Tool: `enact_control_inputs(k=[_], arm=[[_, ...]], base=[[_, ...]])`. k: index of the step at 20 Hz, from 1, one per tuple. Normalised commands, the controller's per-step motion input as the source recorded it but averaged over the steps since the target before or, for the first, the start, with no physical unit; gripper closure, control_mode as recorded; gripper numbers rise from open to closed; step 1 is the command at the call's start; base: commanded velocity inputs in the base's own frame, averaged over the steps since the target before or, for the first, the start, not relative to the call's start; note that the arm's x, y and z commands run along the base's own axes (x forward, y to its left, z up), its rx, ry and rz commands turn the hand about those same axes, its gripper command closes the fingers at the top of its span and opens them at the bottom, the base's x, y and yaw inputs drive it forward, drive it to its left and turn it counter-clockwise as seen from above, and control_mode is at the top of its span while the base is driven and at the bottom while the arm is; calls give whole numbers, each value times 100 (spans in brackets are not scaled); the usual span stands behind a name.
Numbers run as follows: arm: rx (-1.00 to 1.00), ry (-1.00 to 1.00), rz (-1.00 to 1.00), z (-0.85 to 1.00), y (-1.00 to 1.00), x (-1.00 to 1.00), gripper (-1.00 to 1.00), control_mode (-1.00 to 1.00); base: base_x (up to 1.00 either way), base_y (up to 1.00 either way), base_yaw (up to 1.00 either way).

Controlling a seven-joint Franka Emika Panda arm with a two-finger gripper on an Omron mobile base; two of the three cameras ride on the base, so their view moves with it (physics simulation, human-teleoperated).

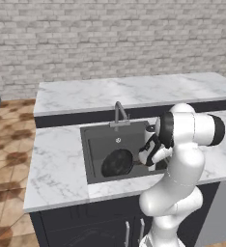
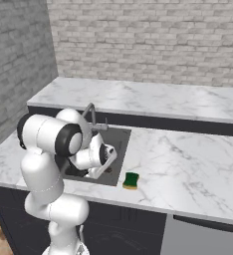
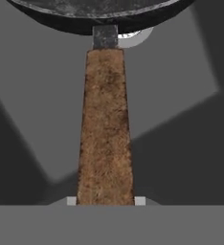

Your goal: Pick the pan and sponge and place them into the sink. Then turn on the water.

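Fingers (image 3: 106, 201): clamped on the pan's handle (image 3: 105, 129).
Pan (image 1: 117, 162): inside the sink (image 1: 93, 144), held by its handle.
Sponge (image 2: 131, 180): on the surface (image 2: 188, 169), just right of the sink.

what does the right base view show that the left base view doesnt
Right base view alone: the sponge on the counter, just right of the sink's front corner, apart from the basin.

Left base view alone: the pan down in the sink, at the front of the basin, and the silver drain behind it.

Both: the sink, its faucet with no stream falling from it, and the arm reaching into the basin.
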Motion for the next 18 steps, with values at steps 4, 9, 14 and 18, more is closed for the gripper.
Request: enact_control_inputs(k=[4, 9, 14, 18], arm=[[0, 0, 21, -33, 23, -20, 100, -100], [0, 0, 17, -42, 18, -1, 100, -100], [2, 0, 12, -45, 5, 0, 100, -100], [3, 0, 5, -33, 0, 0, 100, -100]], base=[[0, 0, 0], [0, 0, 0], [0, 0, 0], [0, 0, 0]])
